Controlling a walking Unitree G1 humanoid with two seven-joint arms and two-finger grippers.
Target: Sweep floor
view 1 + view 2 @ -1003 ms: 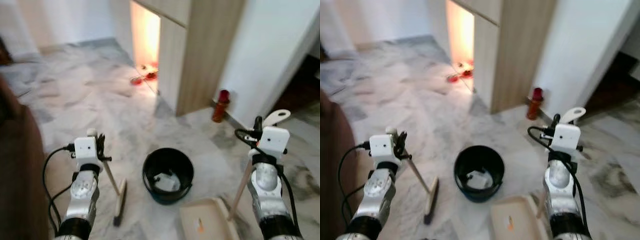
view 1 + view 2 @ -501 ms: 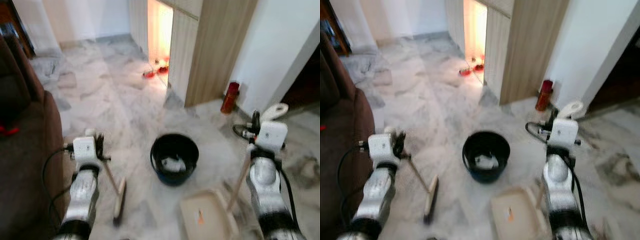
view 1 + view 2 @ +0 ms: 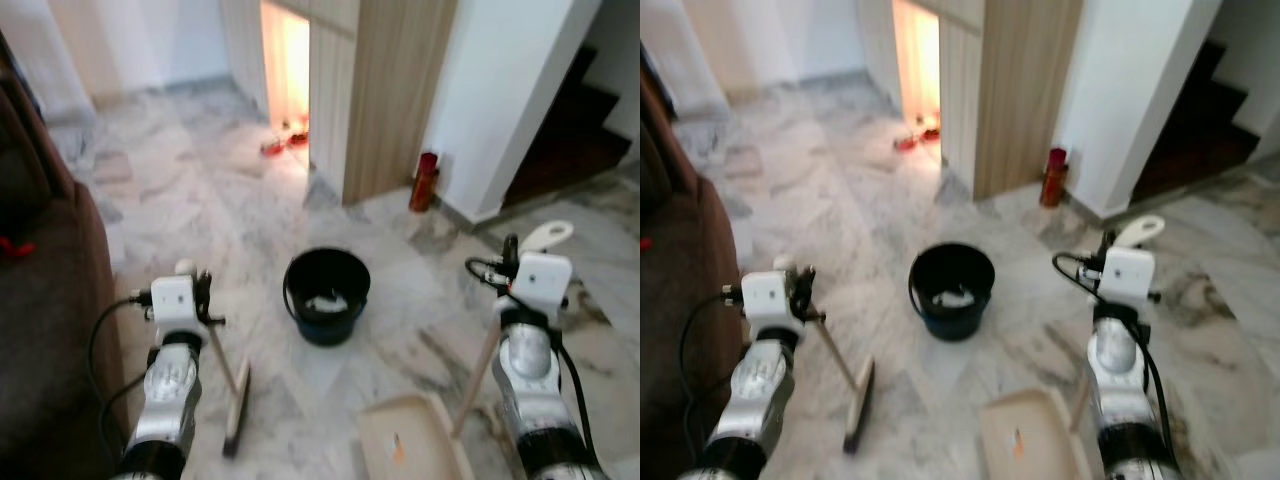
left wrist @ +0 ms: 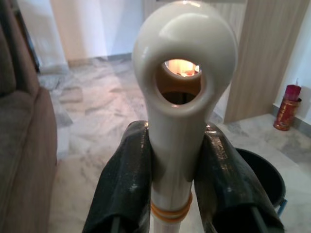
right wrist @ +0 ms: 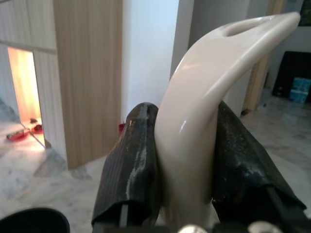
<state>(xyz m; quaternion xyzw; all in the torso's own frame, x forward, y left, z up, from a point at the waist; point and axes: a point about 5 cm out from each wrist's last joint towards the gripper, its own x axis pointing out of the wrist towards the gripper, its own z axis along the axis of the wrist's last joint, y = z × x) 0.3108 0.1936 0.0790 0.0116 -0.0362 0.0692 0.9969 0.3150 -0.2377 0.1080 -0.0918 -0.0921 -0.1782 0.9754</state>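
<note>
Two grippers, left gripper (image 4: 177, 179) fingers pinching one broom handle (image 4: 177, 92), right gripper (image 5: 187, 174) fingers clamping one dustpan handle (image 5: 209, 97), one dustpan (image 3: 410, 440) on marble floor (image 3: 200, 200), one black bucket (image 3: 326, 295) between them.

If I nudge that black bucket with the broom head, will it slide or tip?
The round black plastic bucket looks squat and wide-mouthed, so it will probably slide, not tip. It seems to hold just a few pale scraps, so it is likely light. The polished grey marble floor looks smooth, so expect it to skid easily.
</note>
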